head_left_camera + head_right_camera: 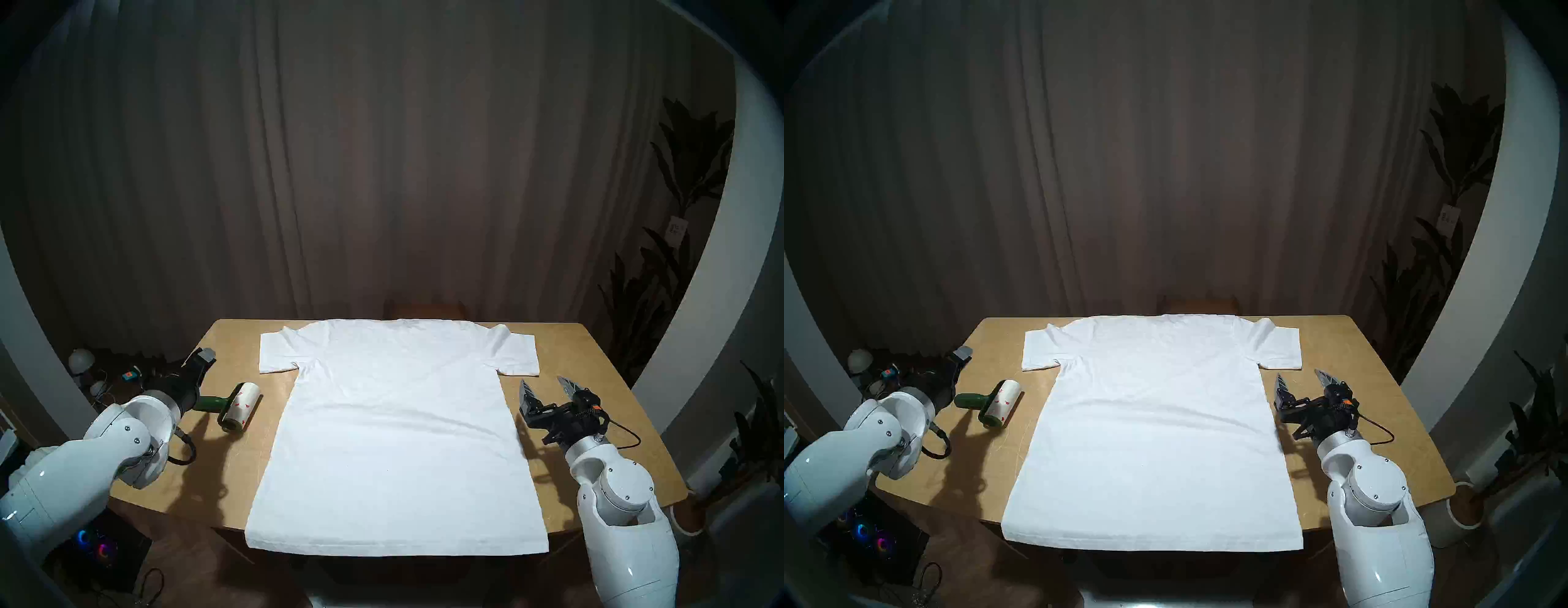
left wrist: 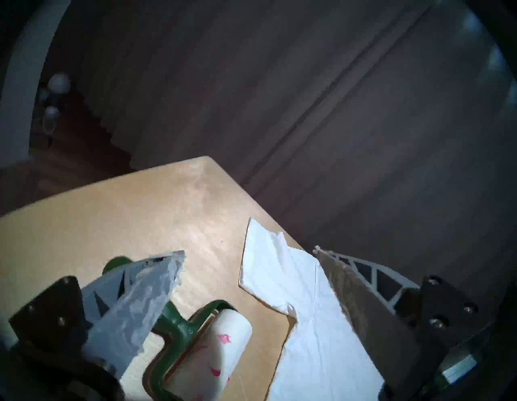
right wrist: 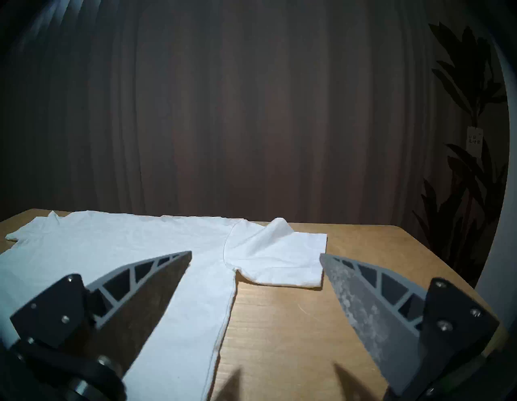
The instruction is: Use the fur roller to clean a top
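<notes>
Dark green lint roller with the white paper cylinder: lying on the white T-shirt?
No, the dark green lint roller lies on bare wooden table, left of the white T-shirt, not touching it.

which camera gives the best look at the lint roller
The left wrist view: the lint roller fills the foreground, showing its green frame, handle and pink specks on the white paper, though a finger covers part of the handle. Both head views show it whole but small, lying beside the T-shirt. The right wrist view misses it.

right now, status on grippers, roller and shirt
Left gripper open, empty. Right gripper open, empty. Roller on table beside shirt. Nothing in the way.
</notes>
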Tool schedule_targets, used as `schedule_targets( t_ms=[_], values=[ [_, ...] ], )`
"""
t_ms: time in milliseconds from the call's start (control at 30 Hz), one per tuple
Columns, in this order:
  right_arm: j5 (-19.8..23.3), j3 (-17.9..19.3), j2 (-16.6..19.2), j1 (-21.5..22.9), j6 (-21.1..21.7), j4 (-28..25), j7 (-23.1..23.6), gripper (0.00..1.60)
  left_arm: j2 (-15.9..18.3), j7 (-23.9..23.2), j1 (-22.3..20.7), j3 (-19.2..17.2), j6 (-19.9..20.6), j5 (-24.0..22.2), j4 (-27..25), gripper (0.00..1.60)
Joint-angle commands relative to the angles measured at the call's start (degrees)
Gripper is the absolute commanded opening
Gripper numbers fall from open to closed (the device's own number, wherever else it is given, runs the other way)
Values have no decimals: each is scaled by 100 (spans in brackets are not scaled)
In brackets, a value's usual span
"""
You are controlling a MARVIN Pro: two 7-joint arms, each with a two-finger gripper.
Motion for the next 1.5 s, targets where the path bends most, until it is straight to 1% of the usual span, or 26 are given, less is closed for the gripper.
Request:
schedule_targets(
  t_ms=[0,33,133,200,400,567,733,933,1233,1467],
  values=[
    [-61,-126,-65,365,-70,-82,-98,160,556,-83,-87,82,-113,989,-106,160],
    [-75,-159,-78,418,-72,-71,-130,160,619,-91,-95,121,-124,1190,-105,160],
    [-136,-225,-106,531,-64,-21,-227,160,691,-133,-143,204,-149,1539,-72,160],
    [-188,-279,-133,631,-37,30,-301,160,763,-172,-182,284,-162,1850,-40,160],
    [-350,-438,-209,923,11,180,-517,160,817,-260,-393,493,-232,2554,58,160],
    [-494,-561,-248,1108,23,311,-665,160,799,-314,-620,627,-257,2997,195,160],
    [-608,-662,-279,1268,40,434,-790,160,734,-371,-856,744,-259,3339,349,160],
    [-746,-753,-311,1461,60,604,-951,160,520,-408,-1096,937,-276,3654,578,160],
    [-961,-944,-399,1685,57,852,-1190,160,-42,-450,-1500,1329,-397,4016,1009,160],
    [-1122,-1081,-481,1802,29,984,-1397,160,-501,-484,-1921,1634,-521,4356,1417,160]
  ],
)
